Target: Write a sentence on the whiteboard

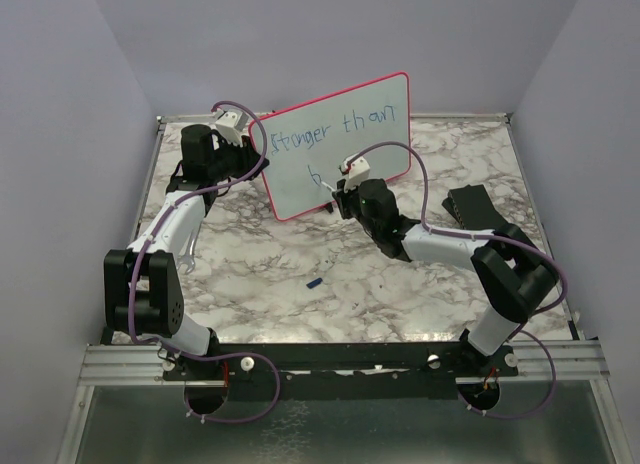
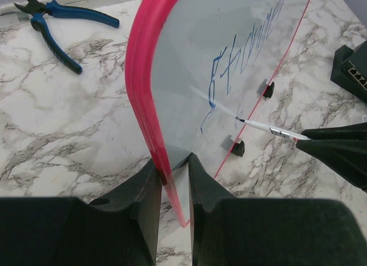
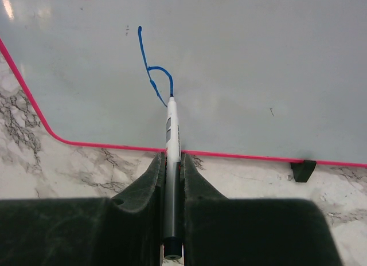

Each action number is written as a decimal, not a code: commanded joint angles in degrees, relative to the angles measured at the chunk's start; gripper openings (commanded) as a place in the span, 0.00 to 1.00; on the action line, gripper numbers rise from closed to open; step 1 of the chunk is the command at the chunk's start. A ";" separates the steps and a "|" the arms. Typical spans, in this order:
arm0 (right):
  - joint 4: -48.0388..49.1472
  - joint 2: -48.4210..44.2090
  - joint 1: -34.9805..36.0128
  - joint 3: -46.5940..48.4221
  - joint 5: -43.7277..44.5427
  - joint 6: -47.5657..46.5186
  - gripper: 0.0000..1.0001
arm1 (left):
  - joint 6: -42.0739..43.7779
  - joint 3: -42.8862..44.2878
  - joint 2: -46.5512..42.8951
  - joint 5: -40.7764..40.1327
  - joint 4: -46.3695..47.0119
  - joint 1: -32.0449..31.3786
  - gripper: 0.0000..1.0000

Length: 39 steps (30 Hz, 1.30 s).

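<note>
Along the whiteboard (image 2: 189, 59) edge, the left hand (image 2: 174, 163) clamps.

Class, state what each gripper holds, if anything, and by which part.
The left gripper pinches the large white whiteboard with a pink-red frame by its left edge; the right gripper clamps a slim white marker pen around its barrel.

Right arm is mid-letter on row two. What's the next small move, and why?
Probably draw the marker tip a short way back to the stem's foot, closing the bowl of the b. The right gripper holds the marker with its tip on the whiteboard. The curve stops just short of the stem. The left gripper clamps the board's edge, so it looks steady.
</note>
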 commanded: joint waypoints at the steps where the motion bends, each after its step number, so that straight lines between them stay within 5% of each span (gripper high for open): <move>1: -0.51 0.50 0.07 -1.21 -1.36 -0.62 0.01 | 2.32 -0.89 -1.24 -1.18 -2.01 -0.63 0.05; 39: 0.11 -4.41 -0.68 -1.95 1.51 -0.61 0.01 | 2.40 -1.08 -1.56 -1.28 -2.01 -0.60 0.05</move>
